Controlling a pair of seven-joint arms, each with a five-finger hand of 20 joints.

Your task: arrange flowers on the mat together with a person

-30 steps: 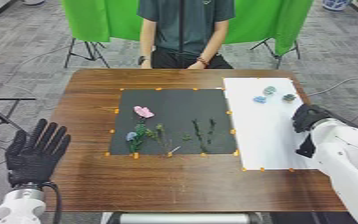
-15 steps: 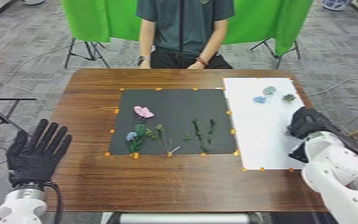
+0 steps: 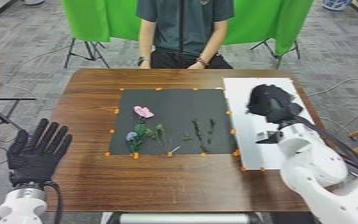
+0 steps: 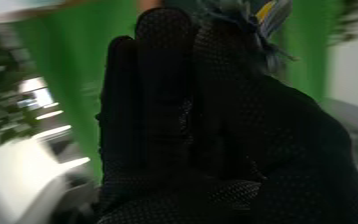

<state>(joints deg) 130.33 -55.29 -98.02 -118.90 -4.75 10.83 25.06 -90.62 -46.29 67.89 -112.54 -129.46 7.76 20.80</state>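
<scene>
The right hand (image 3: 273, 102) is hovering over the white sheet (image 3: 254, 145).
Its thumb and fingers are pinching a blue-grey flower (image 4: 251, 22); farther left, a pink flower (image 3: 143, 111) is lying on the dark mat (image 3: 171, 102); near left, the left hand (image 3: 31, 162) is spreading its fingers.

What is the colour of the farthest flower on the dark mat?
The flower is pink, seen best in the head view.
</scene>
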